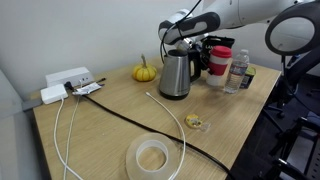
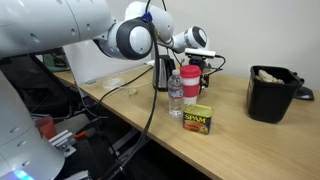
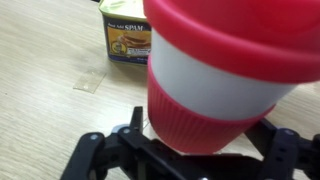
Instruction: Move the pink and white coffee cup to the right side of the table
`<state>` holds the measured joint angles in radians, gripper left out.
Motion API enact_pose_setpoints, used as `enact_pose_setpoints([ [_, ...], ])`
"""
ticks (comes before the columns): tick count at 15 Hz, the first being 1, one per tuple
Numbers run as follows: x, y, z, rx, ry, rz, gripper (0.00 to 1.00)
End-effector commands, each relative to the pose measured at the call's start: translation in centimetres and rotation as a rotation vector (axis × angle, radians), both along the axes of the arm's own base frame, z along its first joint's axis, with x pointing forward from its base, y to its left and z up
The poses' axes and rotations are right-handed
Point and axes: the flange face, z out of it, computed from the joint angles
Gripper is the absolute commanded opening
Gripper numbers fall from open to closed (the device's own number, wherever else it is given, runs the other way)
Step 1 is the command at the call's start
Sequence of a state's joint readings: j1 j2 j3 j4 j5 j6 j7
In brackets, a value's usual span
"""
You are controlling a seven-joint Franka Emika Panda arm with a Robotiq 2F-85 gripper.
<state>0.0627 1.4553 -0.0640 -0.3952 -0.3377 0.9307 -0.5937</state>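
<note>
In an exterior view my claw (image 1: 207, 55) is at the pink and white coffee cup (image 1: 220, 62). The cup is at the far end of the table (image 1: 110, 130), between the kettle (image 1: 175, 72) and the water bottle (image 1: 238, 72). I cannot tell here whether it stands on the wood or is lifted a little.

In an exterior view from another place, the cup (image 2: 190, 82) is just behind the water bottle (image 2: 176, 95), with the Spam can (image 2: 197, 118) near in front. My claw (image 2: 203, 68) is beside the cup, but the cup hides part of it.

In the wrist view the cup (image 3: 215, 80) fills the upper right part of the picture. My fingers (image 3: 95, 155) are spread wide on both sides of its red-pink sleeve. Whether the pads already press on it, I cannot tell.

My judgement: the approach is done and the grasp is perhaps beginning. The carrying to the right side is not yet done.
</note>
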Motion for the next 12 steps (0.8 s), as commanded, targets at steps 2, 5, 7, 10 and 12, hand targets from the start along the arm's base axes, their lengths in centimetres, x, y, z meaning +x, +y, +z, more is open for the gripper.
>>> enact_pose_setpoints([
  [2,0.6,-0.9,0.6,0.081,-0.059,-0.073,1.00],
  [5,1.0,-1.5,1.1,0.100,-0.099,-0.103,1.00],
  [7,1.5,-2.0,1.3,0.108,-0.122,-0.083,1.00],
  [10,2.3,-2.0,2.1,0.121,-0.172,-0.048,1.00],
  [12,2.8,-1.8,2.5,0.132,-0.198,-0.032,1.00],
])
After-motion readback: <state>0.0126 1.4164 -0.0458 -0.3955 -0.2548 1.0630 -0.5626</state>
